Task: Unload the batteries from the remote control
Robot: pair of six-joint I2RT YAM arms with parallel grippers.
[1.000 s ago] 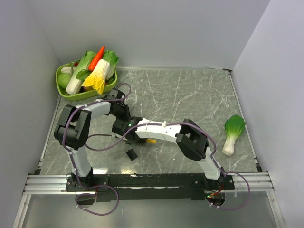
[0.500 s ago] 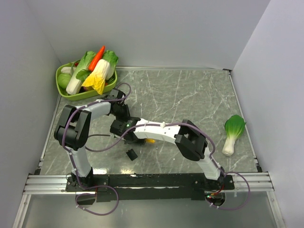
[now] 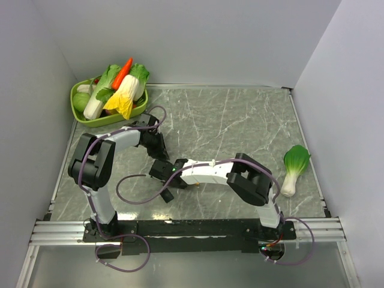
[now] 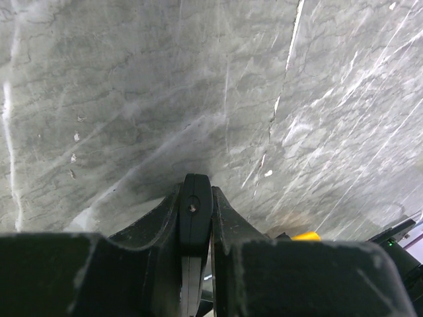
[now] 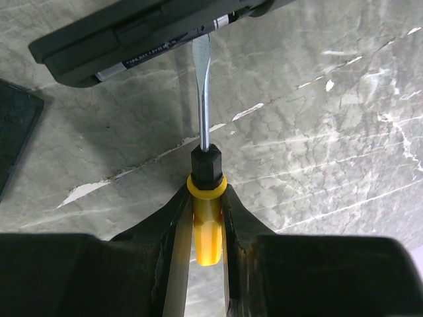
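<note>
The right jaws, clamping a yellow-handled steel screwdriver [image 5: 201,99], have dropped lower; its tip now meets the slim black plastic remote control [image 5: 125,33] (left jaws pinch it tight); levering likely follows.

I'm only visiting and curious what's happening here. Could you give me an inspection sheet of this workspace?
Surface: grey marbled tabletop.
Job's things: remote control, compartment open, printed label showing; batteries cannot be told.
Clutter: small black piece near the arms; green basket of vegetables, far left; bok choy, right.
Grippers: left gripper shut on the remote control; right gripper shut on a yellow screwdriver, blade at the compartment.
Cables: purple cables looping off both arms.
Surroundings: plain grey walls.
</note>
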